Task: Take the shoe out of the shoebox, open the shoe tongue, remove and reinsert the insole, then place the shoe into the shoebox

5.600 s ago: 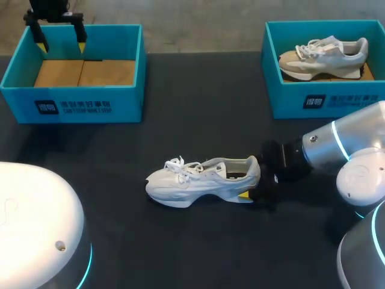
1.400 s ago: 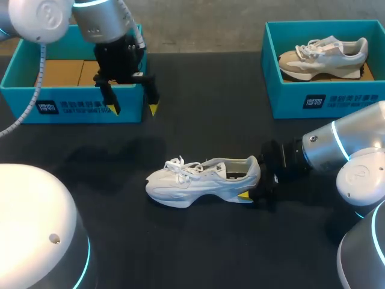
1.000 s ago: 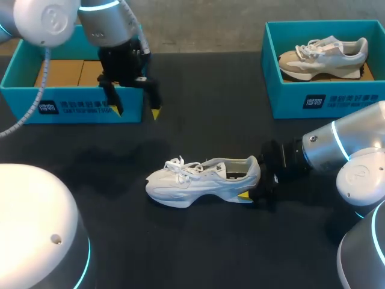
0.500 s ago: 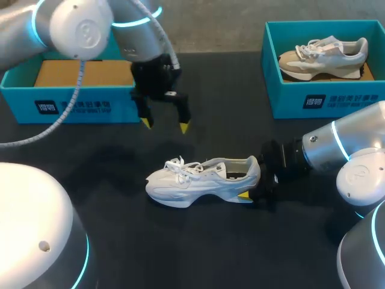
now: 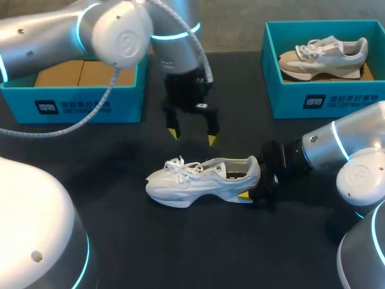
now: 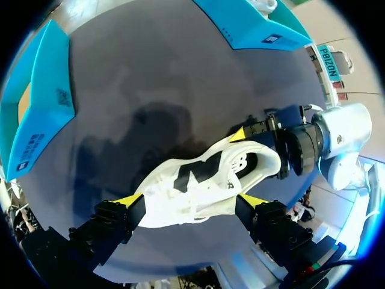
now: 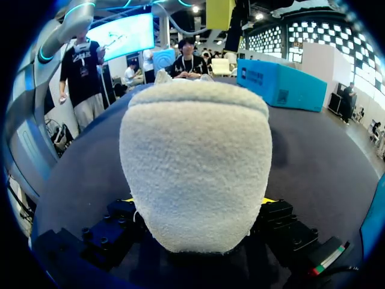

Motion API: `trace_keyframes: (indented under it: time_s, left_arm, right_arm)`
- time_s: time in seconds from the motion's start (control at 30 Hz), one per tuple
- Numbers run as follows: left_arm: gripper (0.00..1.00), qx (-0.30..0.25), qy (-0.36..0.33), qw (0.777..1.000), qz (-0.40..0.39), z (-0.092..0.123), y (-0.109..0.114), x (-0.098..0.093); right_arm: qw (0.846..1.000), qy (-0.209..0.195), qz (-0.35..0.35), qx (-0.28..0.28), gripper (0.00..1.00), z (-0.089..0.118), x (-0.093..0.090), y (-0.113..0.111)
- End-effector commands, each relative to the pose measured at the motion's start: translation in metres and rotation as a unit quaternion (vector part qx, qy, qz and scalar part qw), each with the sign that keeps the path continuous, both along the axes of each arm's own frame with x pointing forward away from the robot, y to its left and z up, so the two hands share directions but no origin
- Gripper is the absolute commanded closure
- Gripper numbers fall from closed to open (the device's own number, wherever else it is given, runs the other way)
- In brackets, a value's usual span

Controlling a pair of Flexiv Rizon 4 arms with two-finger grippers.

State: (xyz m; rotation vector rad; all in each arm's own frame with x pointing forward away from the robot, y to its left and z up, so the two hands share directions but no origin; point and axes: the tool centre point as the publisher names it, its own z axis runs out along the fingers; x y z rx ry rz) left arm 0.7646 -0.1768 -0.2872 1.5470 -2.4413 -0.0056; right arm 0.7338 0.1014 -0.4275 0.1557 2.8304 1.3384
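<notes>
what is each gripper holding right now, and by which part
The right gripper is around the white shoe, gripping its heel. The left gripper hangs open above the shoe and holds nothing.

**White on black, teal beyond**

White shoe, black patch on its side, on black tabletop. Teal shoebox with tan cardboard at far left corner; teal second box, beige-and-grey sneaker, far right. Yellow tips on black left gripper.
</notes>
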Motion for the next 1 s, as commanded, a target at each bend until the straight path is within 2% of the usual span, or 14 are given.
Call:
trace_keyframes:
  time_s: [0.03,0.37,1.0]
  left_arm:
    - [0.0,0.018,-0.001,1.0,-0.009,-0.008,-0.018,-0.002]
    - [0.0,0.038,-0.002,0.999,-0.015,-0.028,-0.037,-0.012]
    - [0.0,0.066,-0.006,0.998,-0.001,-0.056,-0.053,-0.02]
  right_arm:
    - [1.0,0.0,0.0,-0.002,1.0,-0.003,-0.001,0.004]
    - [1.0,0.0,0.0,-0.002,1.0,-0.003,-0.001,0.004]
    - [1.0,0.0,0.0,-0.002,1.0,-0.003,-0.001,0.004]
